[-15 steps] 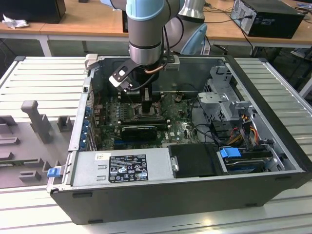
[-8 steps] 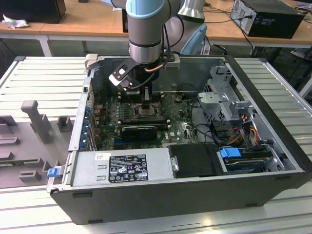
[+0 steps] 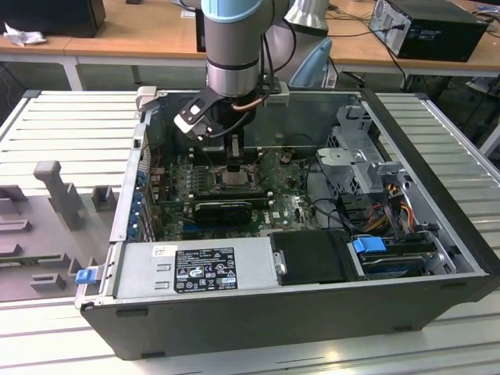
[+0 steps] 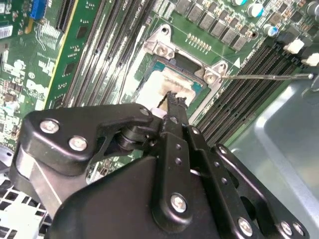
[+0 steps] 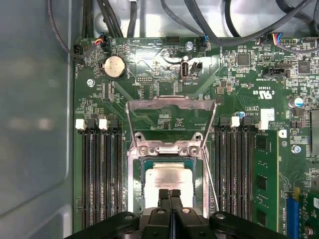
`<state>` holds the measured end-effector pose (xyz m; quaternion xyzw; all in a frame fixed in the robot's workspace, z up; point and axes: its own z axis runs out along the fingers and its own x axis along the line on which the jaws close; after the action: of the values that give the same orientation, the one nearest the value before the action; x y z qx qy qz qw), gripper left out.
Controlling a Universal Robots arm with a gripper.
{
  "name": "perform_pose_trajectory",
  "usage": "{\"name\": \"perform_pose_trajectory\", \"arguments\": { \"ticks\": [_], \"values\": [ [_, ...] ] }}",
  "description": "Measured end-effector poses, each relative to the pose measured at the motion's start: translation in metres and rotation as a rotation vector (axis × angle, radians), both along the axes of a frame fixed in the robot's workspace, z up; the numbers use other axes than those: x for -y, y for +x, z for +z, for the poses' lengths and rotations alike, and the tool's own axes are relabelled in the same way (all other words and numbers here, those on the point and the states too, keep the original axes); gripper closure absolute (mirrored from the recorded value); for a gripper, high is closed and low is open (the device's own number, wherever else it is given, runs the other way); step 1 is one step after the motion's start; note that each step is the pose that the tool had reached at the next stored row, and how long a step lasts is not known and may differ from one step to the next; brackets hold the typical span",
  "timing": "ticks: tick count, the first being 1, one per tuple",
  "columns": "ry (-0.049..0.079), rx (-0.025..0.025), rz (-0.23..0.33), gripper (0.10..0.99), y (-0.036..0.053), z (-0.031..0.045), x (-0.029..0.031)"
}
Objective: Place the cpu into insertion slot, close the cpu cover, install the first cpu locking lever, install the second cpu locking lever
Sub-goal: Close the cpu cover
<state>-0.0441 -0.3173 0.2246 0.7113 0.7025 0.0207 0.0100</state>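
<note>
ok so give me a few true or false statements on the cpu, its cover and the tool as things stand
1. The cpu lies in the socket. True.
2. The cpu cover is shut over the cpu. False: it is swung open, away from the chip, and the board shows through its window.
3. The tool has its fingers spread wide. False: they are together, over the cpu's edge.
4. A round coin battery sits on the motherboard. True.
</note>
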Motion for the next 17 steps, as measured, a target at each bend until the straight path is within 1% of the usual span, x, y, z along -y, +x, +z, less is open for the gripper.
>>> {"name": "perform_pose_trajectory", "arguments": {
  "ticks": [1,3,6,9,12,13,15,17],
  "values": [
    [0.000,-0.0009,0.000,0.980,0.0036,-0.0001,-0.0001],
    [0.000,-0.0020,0.000,0.980,0.0072,-0.0001,0.0000],
    [0.000,-0.0025,0.000,0.980,0.0081,0.0006,-0.0001],
    [0.000,-0.0024,0.000,0.980,0.0081,0.0052,-0.0006],
    [0.000,-0.0023,-0.001,0.980,0.0092,0.0069,-0.0007],
    [0.000,-0.0026,0.000,0.980,0.0107,0.0081,-0.0006],
    [0.000,-0.0023,0.000,0.980,0.0108,0.0146,-0.0011],
    [0.000,-0.0024,0.000,0.980,0.0108,0.0180,-0.0013]
  ]
}}
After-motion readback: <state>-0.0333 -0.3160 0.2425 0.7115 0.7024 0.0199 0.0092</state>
